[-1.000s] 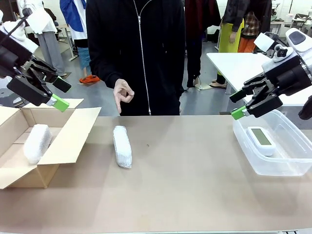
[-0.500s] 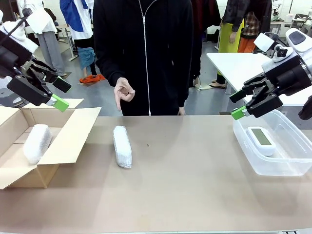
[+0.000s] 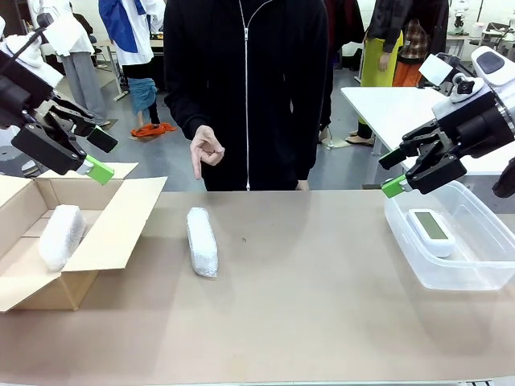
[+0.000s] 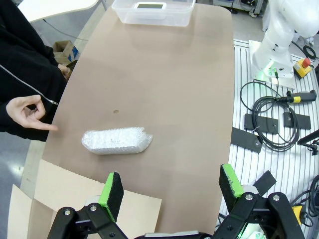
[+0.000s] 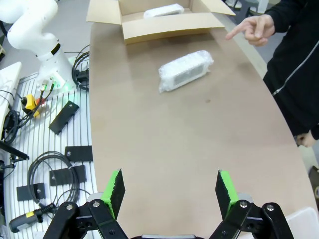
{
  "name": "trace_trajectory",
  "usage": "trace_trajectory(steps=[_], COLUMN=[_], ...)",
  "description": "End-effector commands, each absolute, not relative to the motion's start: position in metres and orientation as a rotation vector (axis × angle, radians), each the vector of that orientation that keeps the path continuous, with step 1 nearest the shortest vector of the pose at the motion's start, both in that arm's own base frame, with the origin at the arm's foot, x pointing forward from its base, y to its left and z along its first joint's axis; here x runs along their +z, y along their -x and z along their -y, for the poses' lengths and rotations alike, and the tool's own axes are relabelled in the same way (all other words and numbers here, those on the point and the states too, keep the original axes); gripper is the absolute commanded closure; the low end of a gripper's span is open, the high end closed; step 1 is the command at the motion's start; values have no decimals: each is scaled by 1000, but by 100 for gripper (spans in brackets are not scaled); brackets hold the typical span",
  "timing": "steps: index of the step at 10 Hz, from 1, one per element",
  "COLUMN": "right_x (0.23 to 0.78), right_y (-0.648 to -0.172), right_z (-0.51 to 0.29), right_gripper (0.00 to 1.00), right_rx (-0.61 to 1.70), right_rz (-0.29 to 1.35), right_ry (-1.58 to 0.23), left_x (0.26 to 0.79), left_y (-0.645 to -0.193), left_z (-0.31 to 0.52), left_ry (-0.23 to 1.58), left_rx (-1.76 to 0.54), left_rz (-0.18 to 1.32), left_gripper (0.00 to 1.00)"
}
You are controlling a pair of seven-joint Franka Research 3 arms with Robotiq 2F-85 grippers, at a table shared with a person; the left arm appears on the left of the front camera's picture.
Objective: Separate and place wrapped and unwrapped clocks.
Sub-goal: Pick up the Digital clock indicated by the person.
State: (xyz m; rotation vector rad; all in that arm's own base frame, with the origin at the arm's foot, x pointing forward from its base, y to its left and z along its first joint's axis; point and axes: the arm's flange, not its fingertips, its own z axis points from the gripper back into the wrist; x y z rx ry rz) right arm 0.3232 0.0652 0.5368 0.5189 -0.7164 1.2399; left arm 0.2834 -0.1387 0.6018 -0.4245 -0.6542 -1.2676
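One bubble-wrapped clock (image 3: 202, 242) lies on the brown table, left of centre; it also appears as the wrapped clock (image 4: 117, 141) and the wrapped clock (image 5: 186, 70) in the wrist views. A second wrapped clock (image 3: 62, 236) rests inside the open cardboard box (image 3: 113, 233). The bare white clock (image 3: 429, 231) lies in the clear plastic tub (image 3: 402, 241). My left gripper (image 3: 100, 154) hangs open above the box, nothing between its fingers (image 4: 112, 189). Above the tub's far left corner my right gripper (image 3: 390, 172) is open and empty too.
A person in black stands at the far edge, one hand (image 3: 206, 153) pointing down toward the wrapped clock on the table. The box (image 5: 164, 22) holds its bundle at the table's left end. Cables and black plates (image 4: 271, 124) lie off the table on the robot's side.
The person has shifted a little to the right and the pointing hand has moved with them. Both arms and all clocks stay where they were.
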Motion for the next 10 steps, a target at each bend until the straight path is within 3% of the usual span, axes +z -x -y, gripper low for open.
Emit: trace_trajectory(steps=[1, 2, 3, 4, 5, 8, 10], right_x=[537, 537, 537, 537, 537, 537, 537], right_y=[-327, -327, -327, -327, -327, -327, -327], right_z=[-67, -67, -67, -67, -67, -67, -67], right_gripper=[5, 5, 5, 5, 5, 5, 5], right_rx=[1250, 1250, 1250, 1250, 1250, 1250, 1250], right_rz=[732, 732, 732, 732, 732, 732, 732], right_ry=[-545, -545, -545, -545, -545, -545, -545], left_x=[605, 605, 602, 595, 584, 542, 517], left_y=[-285, -288, -292, -299, -305, -311, -320], left_z=[161, 183, 206, 225, 234, 251, 249], left_ry=[350, 270, 185, 174, 114, 20, 180], left_rx=[-1193, -1105, -939, -640, -404, -53, 91], left_rz=[580, 494, 313, 87, 6, 36, 124], left_gripper=[0, 0, 0, 0, 0, 0, 0])
